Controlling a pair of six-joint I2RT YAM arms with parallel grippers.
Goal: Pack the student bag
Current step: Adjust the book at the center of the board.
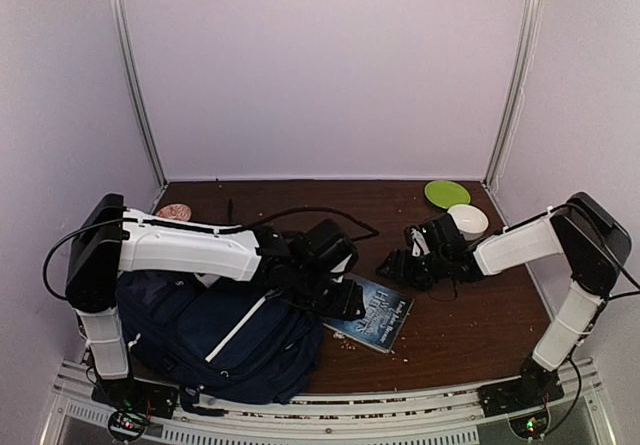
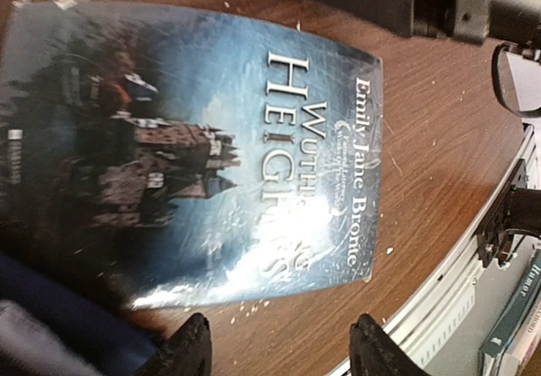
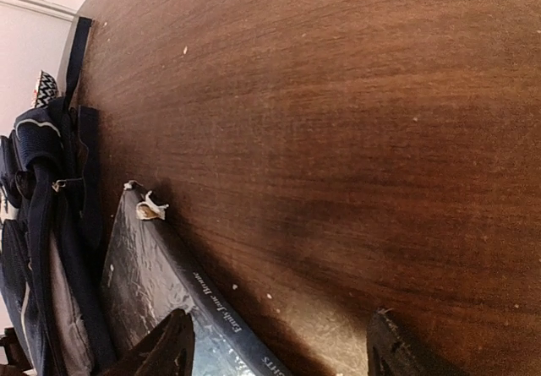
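**Both grippers open at the paperback**

Top view: the large navy fabric backpack [image 1: 215,340] lies just left of the glossy blue paperback book [image 1: 372,313].
Left wrist: the left gripper [image 2: 283,355] gapes wide above the book, gripping nothing.
Right wrist: the right gripper [image 3: 279,346] stands parted at the book's spine, empty.

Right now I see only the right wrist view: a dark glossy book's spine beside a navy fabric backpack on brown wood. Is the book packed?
Observer: No. In the top view the dark blue paperback book lies flat on the brown wooden table beside the navy blue fabric backpack, outside it.
Operator: Is the left arm holding it?
Observer: No. The left pincer is open, with only table between its fingers, just off the cover's edge.
Operator: What lies beyond my arm?
Observer: A round green plate and a white bowl, at the table's far right corner.
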